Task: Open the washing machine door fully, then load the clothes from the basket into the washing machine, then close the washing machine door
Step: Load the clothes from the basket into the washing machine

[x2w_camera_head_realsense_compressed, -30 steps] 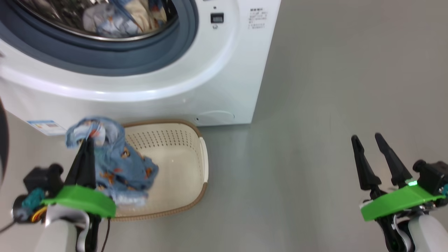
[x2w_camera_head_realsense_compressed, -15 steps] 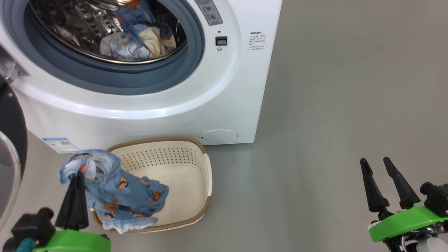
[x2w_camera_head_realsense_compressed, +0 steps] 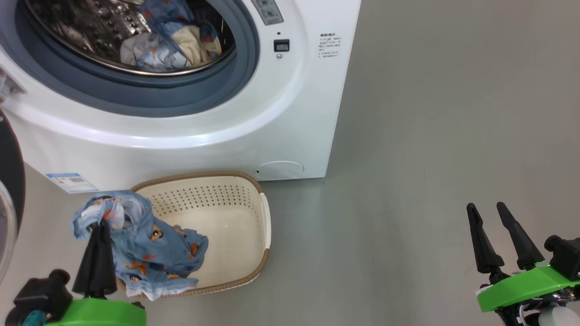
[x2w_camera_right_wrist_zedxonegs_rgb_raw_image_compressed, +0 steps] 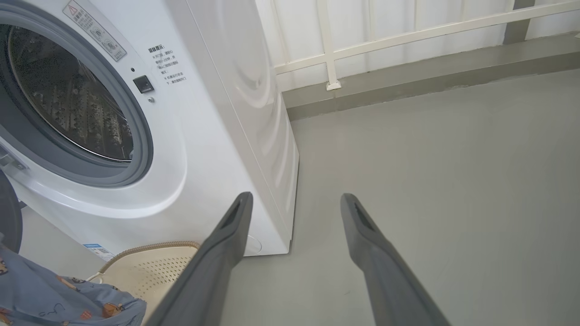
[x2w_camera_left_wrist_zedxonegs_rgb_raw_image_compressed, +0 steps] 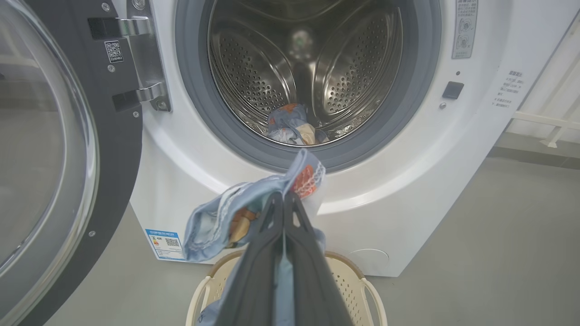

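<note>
Our left gripper (x2w_camera_head_realsense_compressed: 98, 225) pinches one blue printed garment (x2w_camera_head_realsense_compressed: 154, 246), which hangs over the left edge of the one basket (x2w_camera_head_realsense_compressed: 266, 217). Our right gripper (x2w_camera_head_realsense_compressed: 485, 206) is spread and empty. More clothes (x2w_camera_head_realsense_compressed: 170, 43), too bunched to count, lie in the washing machine (x2w_camera_head_realsense_compressed: 272, 113), whose door (x2w_camera_left_wrist_zedxonegs_rgb_raw_image_compressed: 68, 149) stands open.

washing machine (x2w_camera_head_realsense_compressed: 290, 113): white, upright on floor | door (x2w_camera_left_wrist_zedxonegs_rgb_raw_image_compressed: 118, 158): black-ringed glass, swung wide open at left | clothes (x2w_camera_head_realsense_compressed: 170, 43): blue and cream pile low inside machine | blue printed garment (x2w_camera_head_realsense_compressed: 154, 246): raised, draping over basket's left end | basket (x2w_camera_head_realsense_compressed: 235, 203): cream, brown-rimmed, just before machine, seemingly otherwise empty
</note>
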Available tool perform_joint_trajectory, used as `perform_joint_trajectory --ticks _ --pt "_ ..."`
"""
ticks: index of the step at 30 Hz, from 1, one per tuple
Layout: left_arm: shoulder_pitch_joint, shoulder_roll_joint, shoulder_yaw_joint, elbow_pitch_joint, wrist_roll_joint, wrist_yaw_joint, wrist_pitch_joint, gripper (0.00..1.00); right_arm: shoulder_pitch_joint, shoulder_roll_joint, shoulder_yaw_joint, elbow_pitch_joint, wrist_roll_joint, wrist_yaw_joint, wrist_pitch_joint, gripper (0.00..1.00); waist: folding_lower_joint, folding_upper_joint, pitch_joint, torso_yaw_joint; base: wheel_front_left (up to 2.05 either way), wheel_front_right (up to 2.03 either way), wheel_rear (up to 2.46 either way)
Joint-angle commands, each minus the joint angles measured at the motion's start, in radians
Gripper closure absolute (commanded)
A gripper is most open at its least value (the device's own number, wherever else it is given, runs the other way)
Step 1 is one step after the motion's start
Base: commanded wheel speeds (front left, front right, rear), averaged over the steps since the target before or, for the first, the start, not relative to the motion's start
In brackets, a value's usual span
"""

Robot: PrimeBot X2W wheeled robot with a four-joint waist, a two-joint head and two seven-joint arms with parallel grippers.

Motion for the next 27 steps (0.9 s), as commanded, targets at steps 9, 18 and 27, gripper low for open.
perform_joint_trajectory --ticks 9,18,27 --pt "-0.153 0.017 0.019 -0.037 -0.002 -0.002 -0.006 1.00 -0.041 -0.002 0.016 -0.037 0.002 0.010 -0.005 0.00 0.0000 -0.0001 0.071 -0.010 0.00 0.00 0.00" --pt "-0.420 0.073 0.009 0.027 0.000 -0.002 -0.006 1.00 -0.093 0.017 0.031 -0.041 0.000 0.010 -0.005 0.00 0.0000 -0.0001 0.154 -0.033 0.00 0.00 0.00" --pt "-0.743 0.135 -0.034 0.281 -0.007 -0.002 -0.006 1.00 -0.149 0.024 0.049 -0.044 -0.004 0.010 -0.005 0.00 0.0000 -0.0001 0.243 -0.060 0.00 0.00 0.00"
